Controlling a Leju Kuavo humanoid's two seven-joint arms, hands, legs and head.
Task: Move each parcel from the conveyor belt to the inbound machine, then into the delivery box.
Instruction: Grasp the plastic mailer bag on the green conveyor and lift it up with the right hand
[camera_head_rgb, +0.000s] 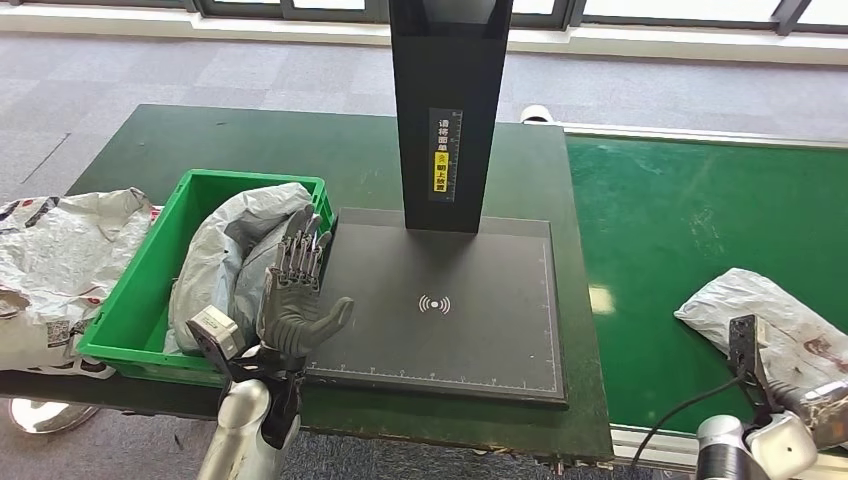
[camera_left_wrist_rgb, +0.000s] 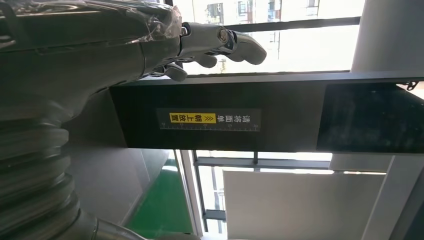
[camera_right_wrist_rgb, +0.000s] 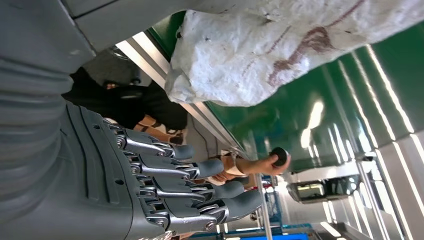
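One parcel (camera_head_rgb: 765, 315) lower right of head frame, on belt (camera_head_rgb: 680, 230), just above right hand (camera_right_wrist_rgb: 190, 185), whose fingers lie apart, holding nothing. Soft crinkled bag, likely light, slippery; best taken across bulging middle. Left hand (camera_head_rgb: 298, 290) spread, empty, beside box (camera_head_rgb: 135, 300).

A person's hand (camera_right_wrist_rgb: 260, 164) grips a dark round object (camera_right_wrist_rgb: 280, 155), perhaps a knob.
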